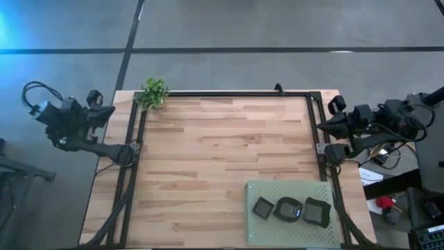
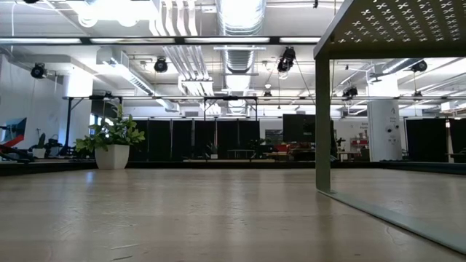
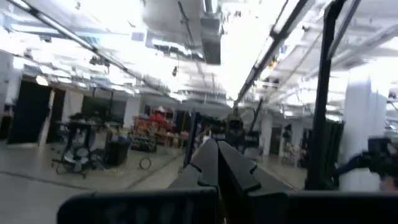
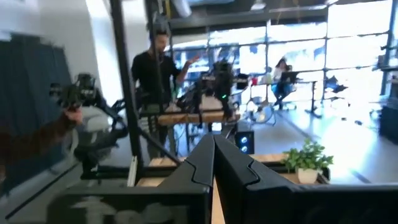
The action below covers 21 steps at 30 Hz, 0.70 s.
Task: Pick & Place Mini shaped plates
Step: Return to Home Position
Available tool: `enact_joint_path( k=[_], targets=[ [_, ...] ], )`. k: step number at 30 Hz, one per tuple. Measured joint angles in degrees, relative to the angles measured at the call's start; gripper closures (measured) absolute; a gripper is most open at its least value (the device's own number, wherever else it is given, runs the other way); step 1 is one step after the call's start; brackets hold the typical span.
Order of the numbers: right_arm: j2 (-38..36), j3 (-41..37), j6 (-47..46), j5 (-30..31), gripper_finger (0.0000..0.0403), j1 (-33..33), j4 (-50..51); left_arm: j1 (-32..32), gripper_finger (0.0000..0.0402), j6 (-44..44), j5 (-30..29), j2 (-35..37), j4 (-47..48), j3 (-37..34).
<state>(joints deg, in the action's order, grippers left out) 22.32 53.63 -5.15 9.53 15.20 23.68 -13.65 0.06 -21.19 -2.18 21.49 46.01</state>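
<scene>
Wood table (image 1: 222,160), plates (image 1: 288,209) on shelf (image 1: 277,191), bright ceiling (image 2: 240,22)

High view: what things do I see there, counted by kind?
Green perforated shelf: 1
Stacks of dark mini plates: 3, all on that shelf
Small leafy plant: 1
Robot arms: 2, left arm and right arm, beside the table
Total: 7

Three mini plates (image 1: 263,207) (image 1: 288,209) (image 1: 317,212), one green shelf (image 1: 277,191), one plant (image 1: 153,92), two arms (image 1: 69,119) (image 1: 368,119)
</scene>
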Motion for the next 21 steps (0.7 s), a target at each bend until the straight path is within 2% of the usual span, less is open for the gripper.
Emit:
enact_joint_path(
  k=[6,21],
  targets=[
    [-6.42,-4.4,-0.85,4.29,0.0394,0.0,-0.66,-0.02,0.0401,1.76,0.19,1.84,0.97,-0.09],
    [-19.1,-10.87,2.17,7.09,0.0394,0.0,-3.34,0.02,0.0402,5.98,-1.75,1.93,1.37,-2.98]
  ],
)
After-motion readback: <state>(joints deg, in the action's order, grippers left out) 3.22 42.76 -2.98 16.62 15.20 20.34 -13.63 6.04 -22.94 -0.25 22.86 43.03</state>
